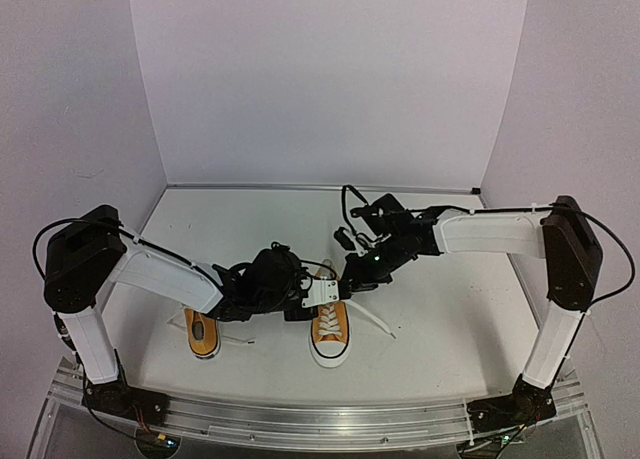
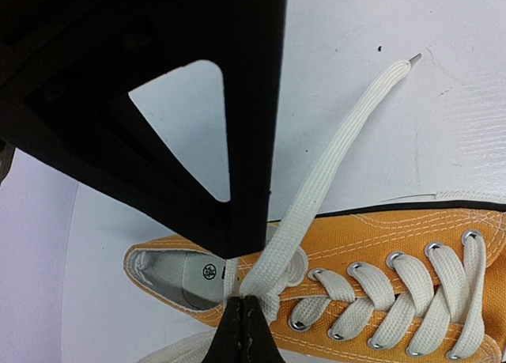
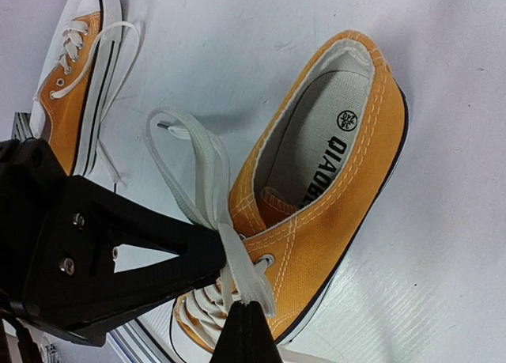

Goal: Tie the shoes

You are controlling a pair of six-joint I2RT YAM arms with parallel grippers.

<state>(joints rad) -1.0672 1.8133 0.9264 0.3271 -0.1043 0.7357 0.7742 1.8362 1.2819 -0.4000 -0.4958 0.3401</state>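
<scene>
Shoes (image 1: 330,331) side by side on table (image 1: 450,319); left claw (image 2: 244,282) clamped on one shoe's lace (image 2: 336,157), right claw (image 3: 236,280) clamped there too.

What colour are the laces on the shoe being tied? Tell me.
White laces on an orange-yellow shoe; best in the left wrist view.
</scene>
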